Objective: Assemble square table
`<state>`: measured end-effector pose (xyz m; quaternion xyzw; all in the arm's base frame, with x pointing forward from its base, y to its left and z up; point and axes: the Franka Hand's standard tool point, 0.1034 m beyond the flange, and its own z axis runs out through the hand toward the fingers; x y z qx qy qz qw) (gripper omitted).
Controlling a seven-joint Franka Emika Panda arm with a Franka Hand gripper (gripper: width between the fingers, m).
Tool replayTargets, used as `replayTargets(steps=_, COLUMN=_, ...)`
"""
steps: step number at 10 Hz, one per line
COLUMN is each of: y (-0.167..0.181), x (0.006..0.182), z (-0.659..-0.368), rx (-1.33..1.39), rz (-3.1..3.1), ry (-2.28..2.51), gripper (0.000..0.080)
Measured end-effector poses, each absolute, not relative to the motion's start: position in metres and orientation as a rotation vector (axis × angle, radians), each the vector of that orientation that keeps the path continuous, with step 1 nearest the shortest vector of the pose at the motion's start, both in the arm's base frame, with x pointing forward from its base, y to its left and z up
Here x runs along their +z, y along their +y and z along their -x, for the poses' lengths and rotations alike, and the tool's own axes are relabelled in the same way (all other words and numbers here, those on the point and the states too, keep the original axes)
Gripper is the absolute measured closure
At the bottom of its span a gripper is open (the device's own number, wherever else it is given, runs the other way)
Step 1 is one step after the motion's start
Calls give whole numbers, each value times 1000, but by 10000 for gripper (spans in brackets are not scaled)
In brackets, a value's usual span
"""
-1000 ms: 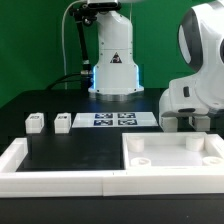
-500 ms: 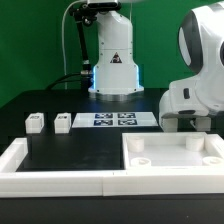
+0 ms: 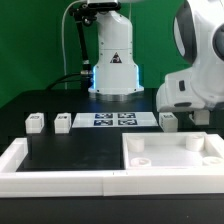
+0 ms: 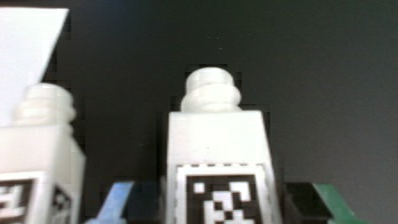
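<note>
In the wrist view my gripper [image 4: 222,206] is shut on a white table leg [image 4: 221,130]. The tag on that leg faces the camera, between the blue and green fingertips [image 4: 118,202]. A second leg [image 4: 39,140] stands close beside it. In the exterior view the arm's white hand [image 3: 192,90] hangs over the back right of the table. A leg [image 3: 168,121] shows just under the hand; it is the gripped one. The square table top [image 3: 172,166] lies at the front right. Two more legs [image 3: 36,122] [image 3: 63,122] stand at the back left.
The marker board [image 3: 115,119] lies in the middle at the back, in front of the robot base [image 3: 113,62]. A long white rim bar [image 3: 22,158] edges the black surface at the front left. A flat white piece [image 4: 25,42] shows at the wrist view's edge.
The jaws have closed onto the leg. The hand has then moved up a little in the exterior view, uncovering a leg beneath it.
</note>
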<state>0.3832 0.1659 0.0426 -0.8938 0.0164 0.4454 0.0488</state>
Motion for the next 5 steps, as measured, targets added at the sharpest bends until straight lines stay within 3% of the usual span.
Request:
replayTargets(steps=2, y=156, x=77, z=-393, rx=1355, rz=2717, ry=63, gripper=511)
replayTargets(steps=3, y=154, x=84, z=-398, rx=1321, rz=2733, ry=69, gripper=511)
replayTargets(steps=5, y=156, x=80, z=-401, rx=1275, rz=2752, ry=71, gripper=509)
